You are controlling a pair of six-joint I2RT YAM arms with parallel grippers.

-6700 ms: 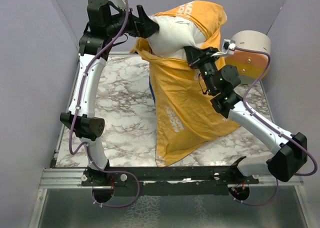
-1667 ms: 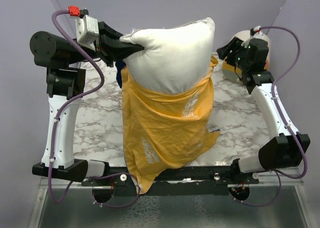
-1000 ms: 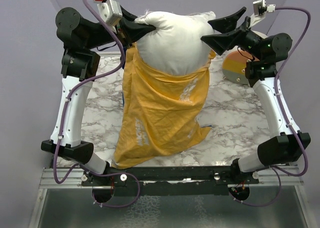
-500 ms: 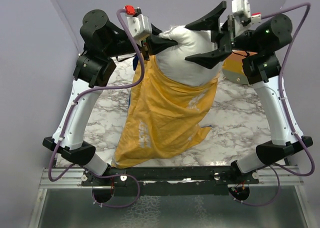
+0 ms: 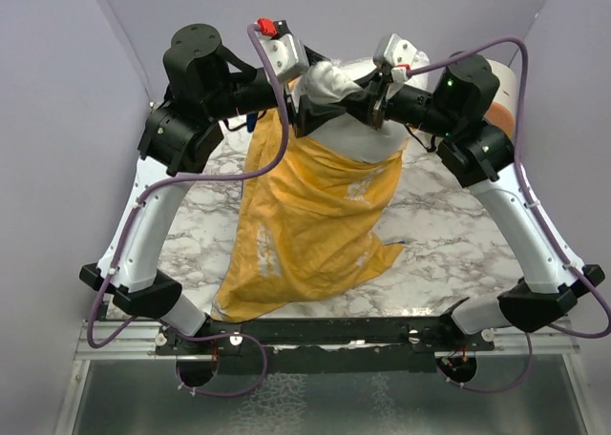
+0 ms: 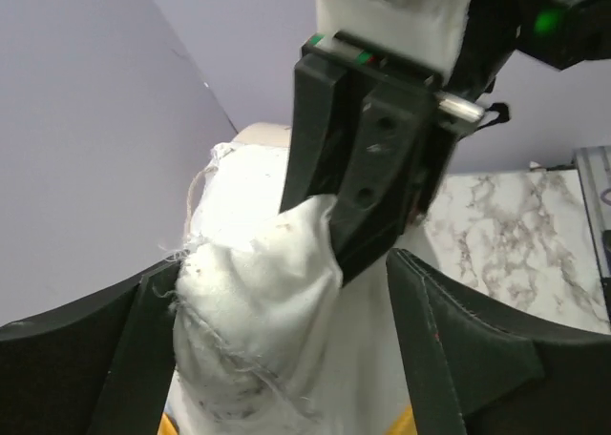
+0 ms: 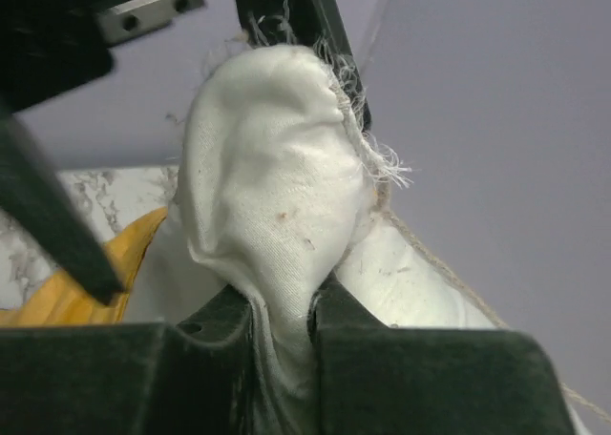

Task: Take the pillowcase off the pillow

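Note:
The white pillow [image 5: 361, 141] hangs lifted above the table, its lower part still inside the yellow-orange pillowcase [image 5: 305, 225], which drapes down to the table's front edge. My right gripper [image 5: 370, 106] is shut on the pillow's top corner; in the right wrist view the fabric [image 7: 277, 187] is pinched between its jaws [image 7: 282, 311]. My left gripper [image 5: 310, 111] is at the same corner with its jaws spread wide around the bunched pillow [image 6: 258, 292], midway point [image 6: 277, 359]. The right gripper's fingers [image 6: 344, 225] show clamped in the left wrist view. The blue side is mostly hidden.
The marble table [image 5: 449, 235] lies under the hanging case. A cream-and-orange cylinder [image 5: 513, 92] stands at the back right behind my right arm. Purple walls close in on the left, back and right. Both arms meet high over the table's back middle.
Both arms have swung inward and met at the pillow's top. My right gripper, open a moment ago, has closed on the pillow's corner. My left jaws now stand wide. The case has slid lower.

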